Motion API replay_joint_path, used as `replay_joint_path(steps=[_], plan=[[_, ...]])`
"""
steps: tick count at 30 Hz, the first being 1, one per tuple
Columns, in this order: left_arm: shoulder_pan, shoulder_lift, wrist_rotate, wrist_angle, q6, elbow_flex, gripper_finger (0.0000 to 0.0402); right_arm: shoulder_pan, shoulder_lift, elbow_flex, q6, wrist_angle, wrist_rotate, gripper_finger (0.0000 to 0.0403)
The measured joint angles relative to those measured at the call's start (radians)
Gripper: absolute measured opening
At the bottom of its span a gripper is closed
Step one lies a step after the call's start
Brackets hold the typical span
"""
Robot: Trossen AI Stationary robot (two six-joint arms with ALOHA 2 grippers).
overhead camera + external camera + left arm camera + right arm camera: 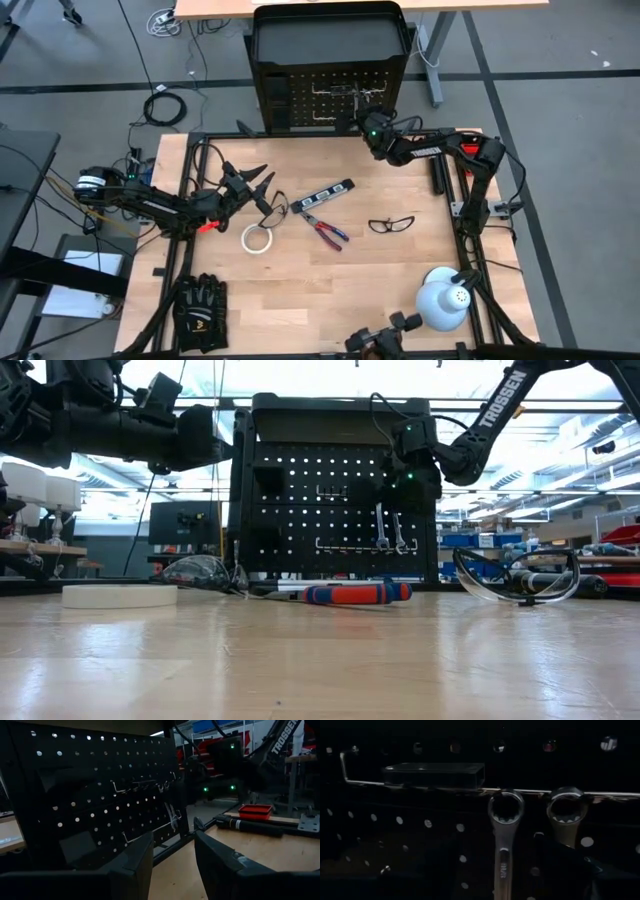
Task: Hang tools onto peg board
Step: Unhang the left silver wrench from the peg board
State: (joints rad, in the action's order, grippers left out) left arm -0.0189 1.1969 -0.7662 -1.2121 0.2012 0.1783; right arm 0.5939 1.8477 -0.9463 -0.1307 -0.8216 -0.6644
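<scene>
The peg board (330, 100) stands upright at the table's far edge. Two silver wrenches (505, 835) (567, 815) hang by their ring ends on a pale hook rail (445, 786). My right gripper (364, 121) is level right in front of them, open. One finger (580, 870) hides the right wrench's shaft. On the table lie the level bar (322, 195), the red-handled pliers (326, 231), the white tape roll (258, 238) and the glasses (390, 224). My left gripper (172, 850) waits open over the table's left side, holding nothing. My right gripper has one finger in front of the right wrench's shaft, below its ring end (567, 827). Whether it touches the wrench I cannot tell. Both wrenches hang straight down from the rail.
Black gloves (200, 302) lie at the near left and a white dome lamp (445, 302) at the near right. A black cylinder (438, 175) and a red box (255, 811) sit by the right edge. A black block (435, 774) sits on the rail.
</scene>
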Motion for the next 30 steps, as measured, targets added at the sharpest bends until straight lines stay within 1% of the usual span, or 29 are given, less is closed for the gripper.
replay_joint_path(steps=[3, 12, 19, 30], plan=[[0.000, 0.000, 0.000, 0.000, 0.000, 0.000, 0.0144, 0.014, 0.000, 0.000, 0.001, 0.002, 0.031, 0.0258], [0.000, 0.000, 0.000, -0.001, 0.001, 0.000, 0.0144, 0.037, 0.000, 0.000, 0.002, 0.008, 0.060, 0.0244], [0.000, 0.000, 0.000, 0.000, 0.002, 0.000, 0.0144, 0.036, 0.000, 0.000, 0.028, 0.008, 0.064, 0.0228], [0.000, 0.000, -0.001, 0.000, 0.003, 0.000, 0.0144, 0.038, 0.000, 0.000, 0.029, 0.009, 0.062, 0.0227]])
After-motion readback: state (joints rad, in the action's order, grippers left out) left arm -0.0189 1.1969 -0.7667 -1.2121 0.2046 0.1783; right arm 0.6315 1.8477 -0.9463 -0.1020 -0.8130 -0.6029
